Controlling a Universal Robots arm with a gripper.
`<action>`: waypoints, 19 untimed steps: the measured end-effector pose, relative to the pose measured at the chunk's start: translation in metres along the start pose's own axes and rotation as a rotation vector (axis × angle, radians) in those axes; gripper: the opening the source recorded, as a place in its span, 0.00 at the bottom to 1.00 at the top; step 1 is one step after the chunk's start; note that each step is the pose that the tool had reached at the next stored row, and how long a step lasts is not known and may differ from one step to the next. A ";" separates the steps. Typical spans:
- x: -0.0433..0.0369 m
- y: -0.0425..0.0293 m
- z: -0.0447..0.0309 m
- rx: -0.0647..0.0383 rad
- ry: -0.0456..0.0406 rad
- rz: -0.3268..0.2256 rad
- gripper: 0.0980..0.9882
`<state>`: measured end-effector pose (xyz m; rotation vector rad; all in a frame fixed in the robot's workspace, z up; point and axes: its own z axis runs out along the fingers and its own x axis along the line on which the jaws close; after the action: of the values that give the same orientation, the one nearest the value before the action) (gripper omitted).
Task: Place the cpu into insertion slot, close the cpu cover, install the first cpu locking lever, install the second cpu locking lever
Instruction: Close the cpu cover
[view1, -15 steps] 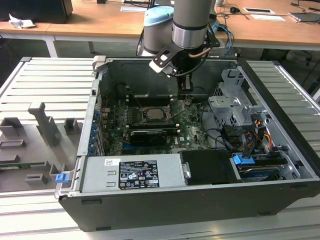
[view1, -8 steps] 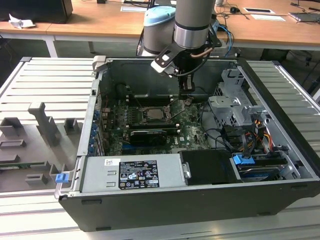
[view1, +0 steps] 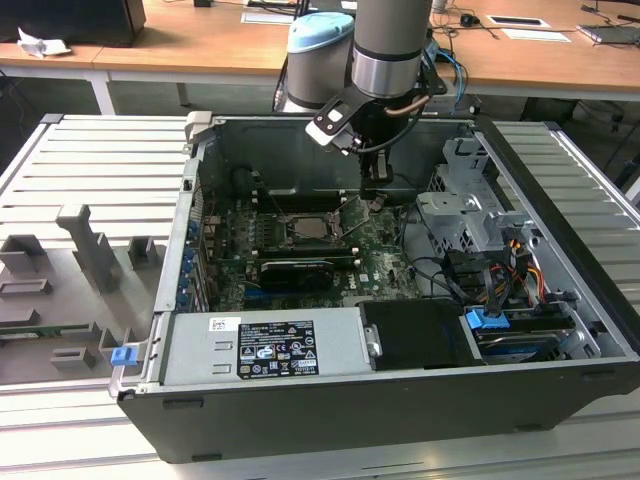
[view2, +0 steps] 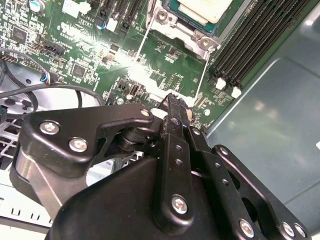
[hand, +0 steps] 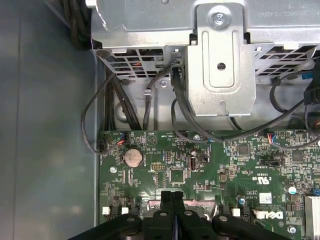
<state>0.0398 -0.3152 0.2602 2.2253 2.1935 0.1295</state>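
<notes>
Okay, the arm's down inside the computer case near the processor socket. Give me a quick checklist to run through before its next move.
1. cpu lying in the insertion slot: ok, its silver top sits flat there.
2. cpu cover down over the chip: not yet, the frame is still open.
3. Locking levers latched: cannot tell; two thin bright rods run from the socket toward the end effector.
4. End effector closed: ok, its tips meet in the first wrist view.
5. End effector clear of the black cables: ok, apart in the exterior view.
</notes>
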 end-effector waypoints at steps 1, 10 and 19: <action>0.0001 0.0026 0.0002 0.000 -0.0001 0.000 0.01; 0.0002 0.0122 0.0008 0.000 -0.0001 0.000 0.01; -0.0003 0.0199 0.0014 0.000 -0.0003 0.000 0.01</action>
<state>0.0598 -0.3158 0.2602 2.2251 2.1935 0.1291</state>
